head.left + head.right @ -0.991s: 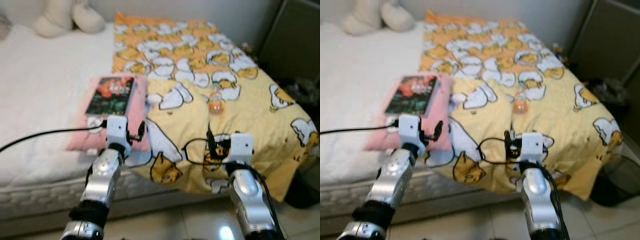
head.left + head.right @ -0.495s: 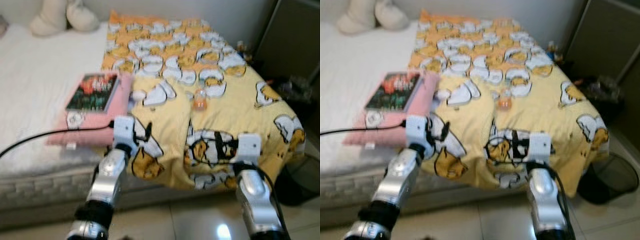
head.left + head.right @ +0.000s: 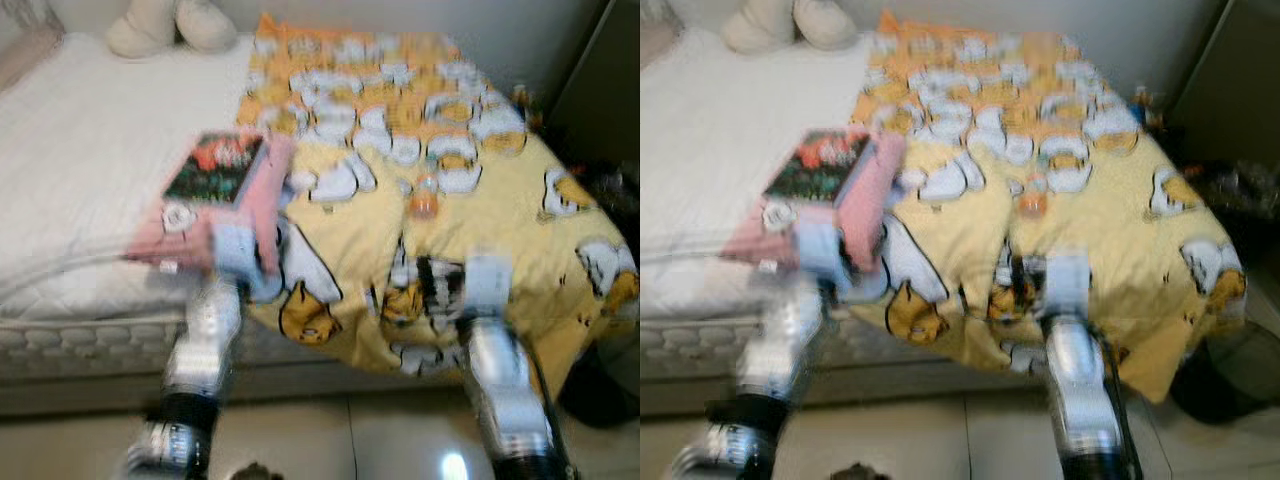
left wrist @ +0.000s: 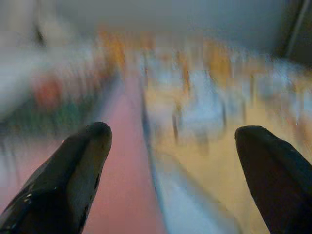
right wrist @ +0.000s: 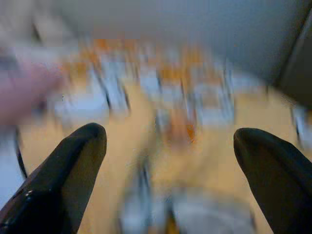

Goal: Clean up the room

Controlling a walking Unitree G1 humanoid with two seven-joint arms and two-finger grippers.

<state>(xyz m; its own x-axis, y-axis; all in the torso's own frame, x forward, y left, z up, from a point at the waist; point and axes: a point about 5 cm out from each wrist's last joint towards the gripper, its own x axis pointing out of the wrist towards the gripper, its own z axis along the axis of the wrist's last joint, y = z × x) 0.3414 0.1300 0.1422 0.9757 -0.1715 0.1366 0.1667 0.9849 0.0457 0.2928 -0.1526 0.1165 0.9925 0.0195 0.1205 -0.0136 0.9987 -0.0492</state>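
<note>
A small bottle (image 3: 425, 198) with orange contents lies on the yellow cartoon-print blanket (image 3: 520, 210). To its left a dark book (image 3: 218, 168) rests on a pink pillow (image 3: 262, 205) at the blanket's edge. My left gripper (image 4: 170, 134) is open with nothing between its fingers, held at the bed's near edge below the pillow. The right gripper (image 5: 170, 134) is also open and holds nothing, over the blanket's near edge, with the bottle (image 5: 178, 127) ahead of it. All views are blurred by motion.
Pale plush toys (image 3: 165, 25) sit at the far end of the white mattress (image 3: 90, 170). A dark bin (image 3: 1230, 385) stands on the tiled floor (image 3: 330, 440) at the bed's right corner. Dark furniture (image 3: 600, 90) rises at the right.
The whole picture has shifted and blurred, so the camera is moving. Both arms stay held out toward the bed's near edge.
</note>
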